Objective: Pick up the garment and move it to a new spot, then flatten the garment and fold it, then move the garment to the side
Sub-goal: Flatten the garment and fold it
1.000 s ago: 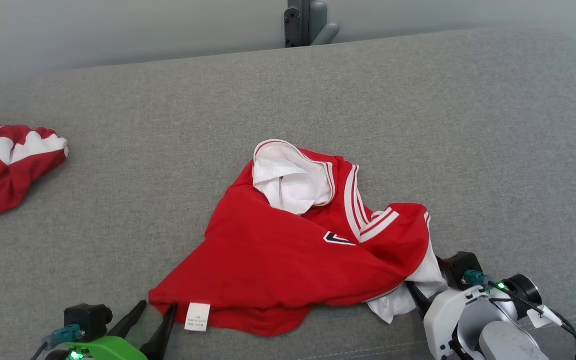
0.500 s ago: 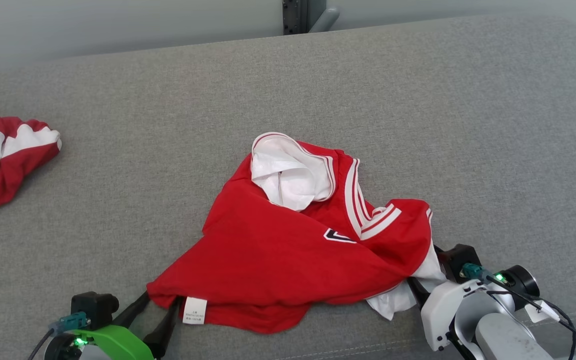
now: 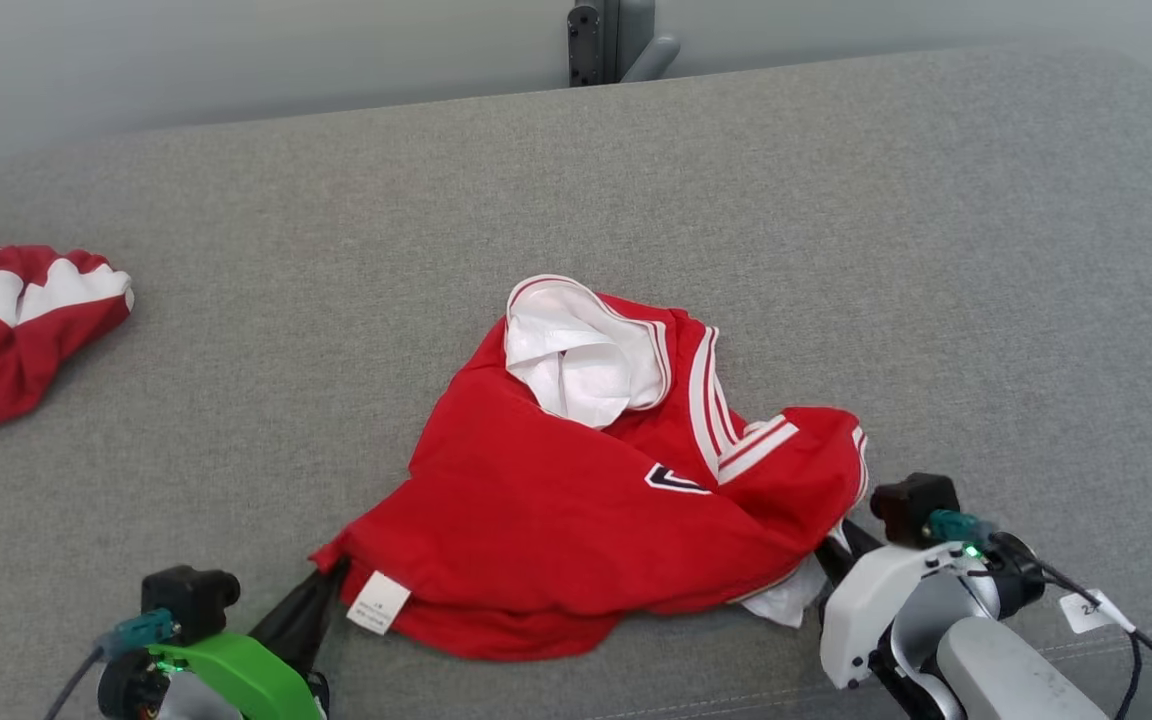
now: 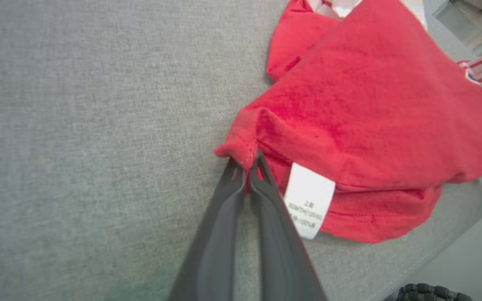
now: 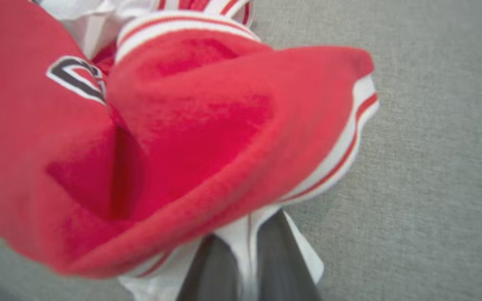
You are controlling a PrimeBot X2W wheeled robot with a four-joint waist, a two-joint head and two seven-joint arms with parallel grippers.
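Note:
A crumpled red garment (image 3: pixel 576 500) with white lining and white-striped trim lies mid-front on the grey cushion (image 3: pixel 636 200). A white care label (image 3: pixel 372 605) hangs at its near left corner. My left gripper (image 3: pixel 328 580) is shut on that red corner; in the left wrist view the dark fingertips (image 4: pixel 247 165) pinch the hem of the garment (image 4: pixel 370 108). My right gripper (image 3: pixel 831 560) is shut on the white edge at the near right end. In the right wrist view white cloth runs between its fingers (image 5: pixel 274 251), under a raised fold of the garment (image 5: pixel 207 142).
A second red and white garment (image 3: pixel 6 330) lies bunched at the far left edge. A grey post (image 3: pixel 616 40) stands behind the cushion's back edge. The cushion's front seam (image 3: pixel 1126 635) runs close beside my right arm.
Both grippers have gone from open to shut on the garment's near corners. The left corner has been gathered rightward and bunched, and the right end has lifted slightly.

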